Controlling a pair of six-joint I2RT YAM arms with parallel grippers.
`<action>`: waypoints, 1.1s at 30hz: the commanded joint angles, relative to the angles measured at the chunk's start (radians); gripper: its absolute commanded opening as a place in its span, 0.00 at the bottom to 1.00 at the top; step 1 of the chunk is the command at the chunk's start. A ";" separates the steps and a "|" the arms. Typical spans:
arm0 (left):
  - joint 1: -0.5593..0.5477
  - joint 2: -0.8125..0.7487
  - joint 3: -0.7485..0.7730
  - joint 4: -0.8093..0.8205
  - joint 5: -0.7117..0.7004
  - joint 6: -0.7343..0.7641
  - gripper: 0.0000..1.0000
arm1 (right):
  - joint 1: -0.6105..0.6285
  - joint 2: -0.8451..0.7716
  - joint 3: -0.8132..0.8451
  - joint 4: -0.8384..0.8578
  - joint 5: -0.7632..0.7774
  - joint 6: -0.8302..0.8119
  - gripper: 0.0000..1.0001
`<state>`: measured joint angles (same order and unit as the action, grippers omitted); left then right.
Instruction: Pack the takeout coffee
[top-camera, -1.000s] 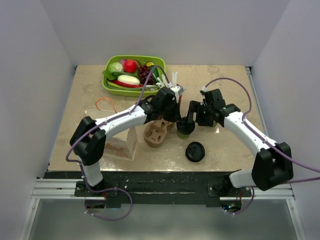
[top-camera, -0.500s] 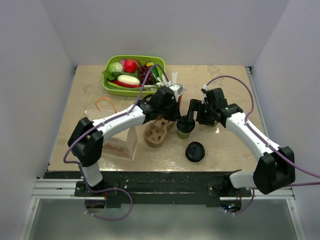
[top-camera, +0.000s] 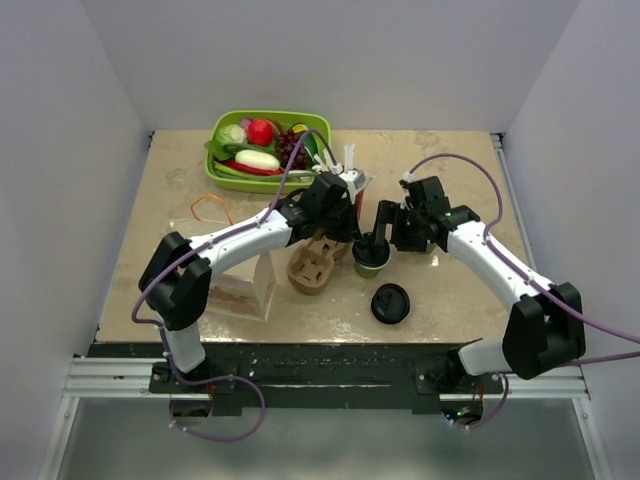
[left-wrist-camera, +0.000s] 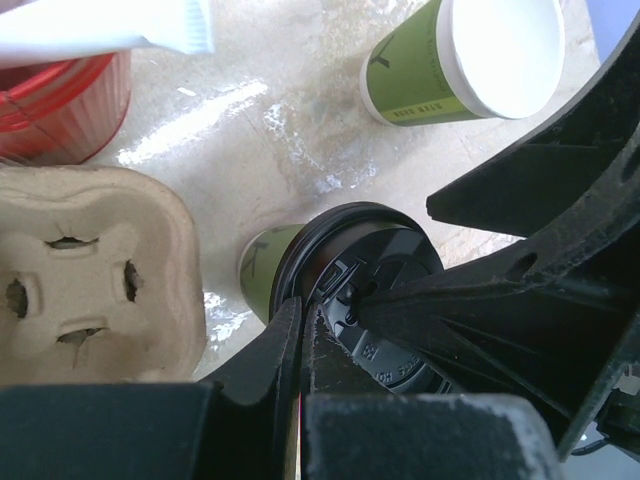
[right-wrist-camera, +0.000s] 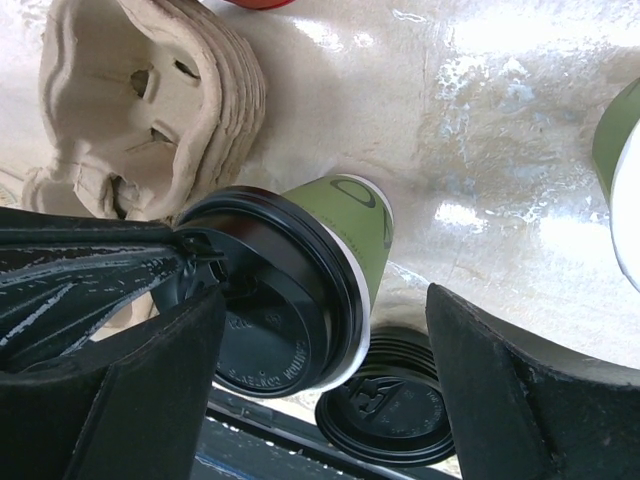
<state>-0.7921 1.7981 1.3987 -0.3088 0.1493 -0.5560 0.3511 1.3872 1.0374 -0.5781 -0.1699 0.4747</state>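
The takeout coffee (top-camera: 370, 262) is a green paper cup (right-wrist-camera: 350, 215) capped with a black lid (right-wrist-camera: 270, 330), standing mid-table right of the cardboard carrier. My left gripper (left-wrist-camera: 302, 310) is shut, nothing between its fingers, and its tips rest on the lid's edge (left-wrist-camera: 400, 235). In the top view the left gripper (top-camera: 352, 235) reaches in from the left. My right gripper (right-wrist-camera: 320, 380) is open, one finger over the cup's lid and the other beside the cup, and comes in from the right (top-camera: 378, 240).
A brown cup carrier (top-camera: 312, 270) lies just left of the cup. A stack of loose black lids (top-camera: 390, 303) sits in front. An open green cup (left-wrist-camera: 480, 60) and a red cup (left-wrist-camera: 60, 100) stand behind. A green tray (top-camera: 262, 183) of toy food is at the back.
Both arms have shifted only slightly around the lidded cup. The cup stays where it was.
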 joint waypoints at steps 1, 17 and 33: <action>0.007 0.003 -0.013 0.048 0.081 0.004 0.00 | -0.003 -0.033 0.023 -0.012 0.032 -0.007 0.84; 0.007 0.003 -0.013 0.037 0.070 -0.004 0.00 | -0.004 -0.042 0.009 -0.031 -0.048 0.031 0.76; 0.002 0.004 -0.043 0.053 0.098 -0.005 0.00 | -0.015 -0.014 -0.054 0.058 -0.233 0.088 0.53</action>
<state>-0.7898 1.8019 1.3643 -0.2817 0.2260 -0.5575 0.3340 1.3720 0.9955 -0.5751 -0.2947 0.5350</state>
